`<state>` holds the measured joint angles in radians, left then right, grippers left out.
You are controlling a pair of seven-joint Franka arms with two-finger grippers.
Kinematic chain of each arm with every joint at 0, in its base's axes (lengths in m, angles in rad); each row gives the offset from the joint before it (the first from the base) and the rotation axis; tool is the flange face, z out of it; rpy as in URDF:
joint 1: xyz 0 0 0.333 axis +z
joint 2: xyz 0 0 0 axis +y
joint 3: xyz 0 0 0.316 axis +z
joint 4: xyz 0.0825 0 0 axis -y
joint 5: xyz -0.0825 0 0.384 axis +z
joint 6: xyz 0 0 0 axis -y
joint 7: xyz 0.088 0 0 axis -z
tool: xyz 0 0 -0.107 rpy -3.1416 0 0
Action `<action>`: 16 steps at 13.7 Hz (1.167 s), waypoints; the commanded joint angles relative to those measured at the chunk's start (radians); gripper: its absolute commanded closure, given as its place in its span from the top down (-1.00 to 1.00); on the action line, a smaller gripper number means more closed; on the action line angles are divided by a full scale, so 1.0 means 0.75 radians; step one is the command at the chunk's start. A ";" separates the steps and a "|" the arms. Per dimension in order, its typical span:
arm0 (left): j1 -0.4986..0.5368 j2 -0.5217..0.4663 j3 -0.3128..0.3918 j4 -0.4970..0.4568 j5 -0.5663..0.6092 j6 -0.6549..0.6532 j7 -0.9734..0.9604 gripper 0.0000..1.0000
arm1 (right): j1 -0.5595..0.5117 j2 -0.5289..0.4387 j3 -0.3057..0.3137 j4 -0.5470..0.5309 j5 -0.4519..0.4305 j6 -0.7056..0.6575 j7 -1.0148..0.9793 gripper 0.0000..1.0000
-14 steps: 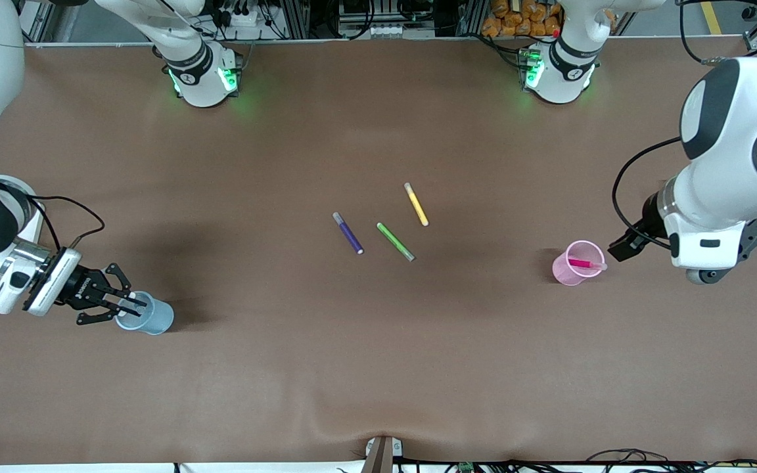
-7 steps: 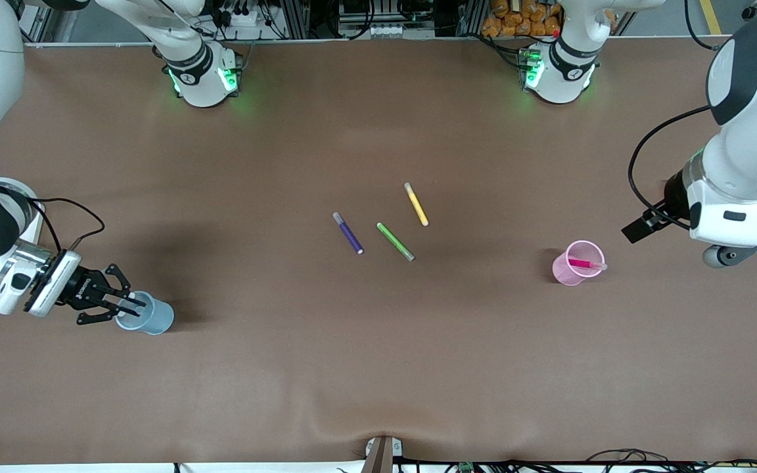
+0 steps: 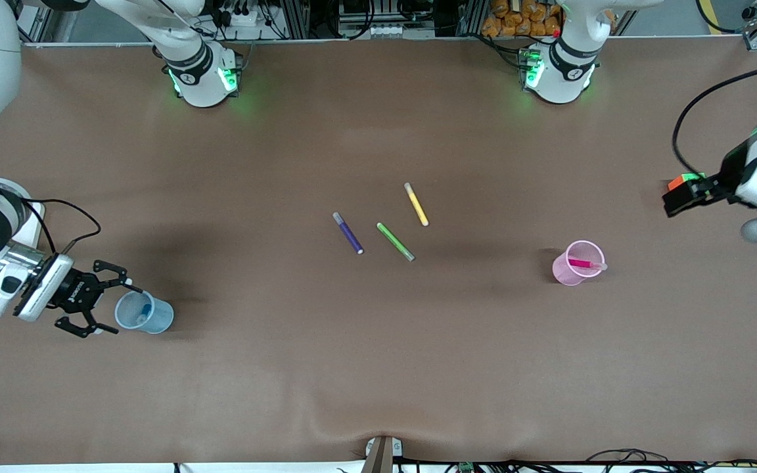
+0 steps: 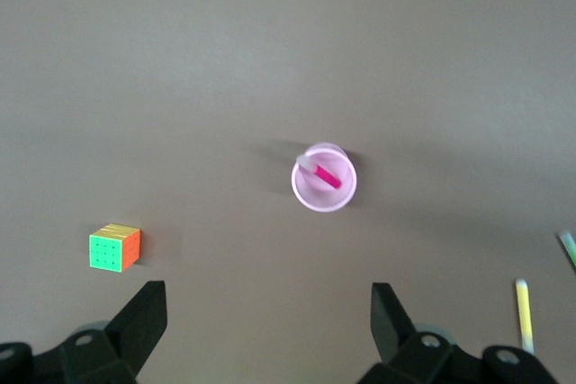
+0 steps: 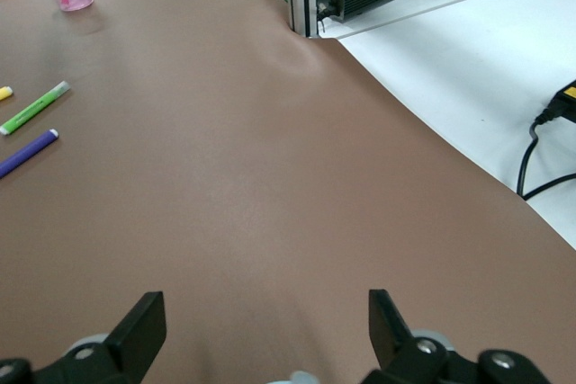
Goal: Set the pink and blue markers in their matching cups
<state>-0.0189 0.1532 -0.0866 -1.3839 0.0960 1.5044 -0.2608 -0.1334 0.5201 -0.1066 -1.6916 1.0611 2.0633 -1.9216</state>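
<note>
1. The blue marker (image 3: 145, 310) stands inside the blue cup (image 3: 160, 320), at about eight o'clock from the middle of the tabletop (image 3: 378, 368) in the front view. The pink marker (image 3: 581, 264) leans in the pink cup (image 3: 561, 270) at about three o'clock. Both markers look to be in their matching cups, so the main danger now is undoing that.

2. The right claw (image 3: 110, 305) is released and empty. It sits at nine o'clock of the blue cup, just beside the rim, with one finger close to the lip. A low or sideways retreat could clip the rim. The cup looks light and would probably tip or slide, spilling the marker.

3. The pink marker's pale cap pokes over the rim toward three o'clock. That lean puts weight on one side of a light cup, so a bump to the tabletop or a passing arm could topple it.

4. The left claw (image 4: 268, 292) is released and holds nothing. It hangs over the tabletop near a coloured cube (image 3: 681, 180), at about two o'clock of the pink cup. A careless sweep could knock the cube.

5. The purple pen (image 3: 348, 233), green pen (image 3: 395, 242) and yellow pen (image 3: 416, 204) lie loose near the middle. If either arm picked one up, it would put a wrong pen in a cup.
</note>
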 commanded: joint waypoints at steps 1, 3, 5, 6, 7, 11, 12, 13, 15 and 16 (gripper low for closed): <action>0.027 -0.077 0.031 -0.053 -0.101 -0.036 0.080 1.00 | 0.018 -0.057 0.005 0.016 -0.130 -0.002 0.199 1.00; 0.025 -0.153 0.040 -0.138 -0.106 -0.034 0.084 1.00 | 0.035 -0.100 0.007 0.018 -0.212 -0.002 0.334 1.00; 0.009 -0.222 0.064 -0.226 -0.106 -0.032 0.090 1.00 | 0.049 -0.145 0.007 0.016 -0.275 -0.002 0.449 1.00; -0.009 -0.233 0.095 -0.237 -0.106 -0.032 0.104 1.00 | 0.059 -0.164 0.007 0.016 -0.316 -0.002 0.510 1.00; -0.032 -0.247 0.129 -0.247 -0.112 -0.032 0.123 1.00 | 0.067 -0.186 0.007 0.016 -0.359 -0.002 0.578 1.00; -0.053 -0.319 0.197 -0.324 -0.124 -0.030 0.223 1.00 | 0.110 -0.294 0.009 0.016 -0.567 -0.010 0.862 1.00; -0.057 -0.339 0.197 -0.347 -0.124 -0.024 0.223 1.00 | 0.125 -0.319 0.009 0.016 -0.613 -0.014 0.919 1.00; -0.059 -0.345 0.197 -0.353 -0.124 -0.024 0.223 1.00 | 0.131 -0.343 0.011 0.012 -0.653 -0.019 0.978 1.00; -0.067 -0.360 0.197 -0.353 -0.124 -0.024 0.223 1.00 | 0.147 -0.384 0.011 0.006 -0.713 -0.023 1.067 1.00; -0.067 -0.364 0.197 -0.353 -0.126 -0.024 0.223 1.00 | 0.147 -0.399 0.009 0.004 -0.744 -0.041 1.114 1.00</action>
<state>-0.0579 -0.0818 0.0527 -1.6159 0.0182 1.4749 -0.1019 -0.0266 0.2654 -0.0989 -1.6609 0.5549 2.0486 -1.1551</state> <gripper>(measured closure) 0.000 0.000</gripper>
